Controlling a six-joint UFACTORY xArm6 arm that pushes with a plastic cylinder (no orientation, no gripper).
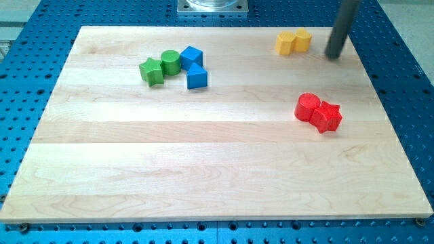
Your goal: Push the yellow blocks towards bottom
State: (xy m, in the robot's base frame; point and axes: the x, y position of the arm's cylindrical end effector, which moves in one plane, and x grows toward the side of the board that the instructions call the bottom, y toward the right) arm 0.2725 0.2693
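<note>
Lab bench: blue perforated metal table, wooden board, metal mount plate at view's top

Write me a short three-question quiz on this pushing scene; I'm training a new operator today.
1. True or false: my tip touches the two yellow blocks.
2. Which group lies nearest the view's right edge?
A. green star and cylinder
B. blue blocks
C. red cylinder and star
3. Fill in: the yellow blocks sit near the wooden board's ____ edge.

Key: 1 false, it stands apart on their right; 2 C; 3 top.
</note>
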